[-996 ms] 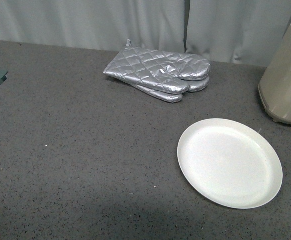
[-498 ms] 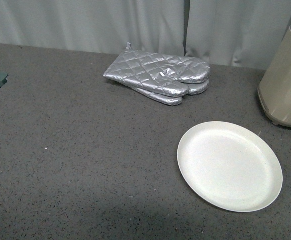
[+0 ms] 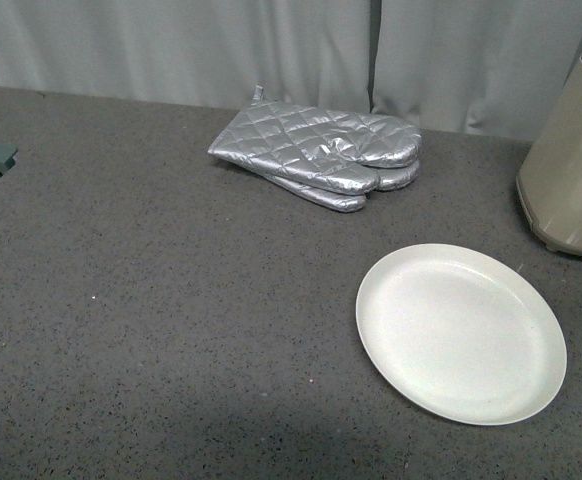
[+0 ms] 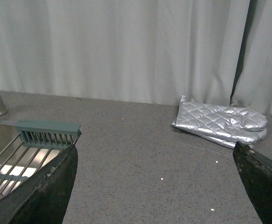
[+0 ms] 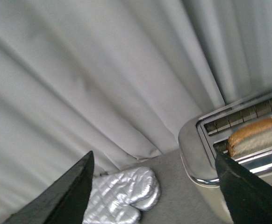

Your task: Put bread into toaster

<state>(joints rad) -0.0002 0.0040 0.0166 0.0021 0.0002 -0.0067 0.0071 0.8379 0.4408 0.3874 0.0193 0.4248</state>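
The bread [image 5: 256, 136] stands upright in a slot of the toaster [image 5: 192, 151], its brown crust sticking up above the shiny silver top. In the front view only the toaster's beige side [image 3: 571, 170] shows, at the far right edge. My right gripper [image 5: 154, 186] hovers open above and beside the toaster, with nothing between its fingers and one dark finger [image 5: 248, 193] close to the slot. Over bare counter, my left gripper [image 4: 157, 186] is open and holds nothing. Neither arm shows in the front view.
An empty white plate [image 3: 461, 330] lies on the grey counter in front of the toaster. Quilted silver oven mitts [image 3: 321, 155] lie stacked at the back by the curtain. A green sink rack [image 4: 47, 133] over a sink sits at the counter's left.
The front view has shifted a little, so everything sits slightly lower in the picture. Plate, mitts and toaster keep their places on the counter.
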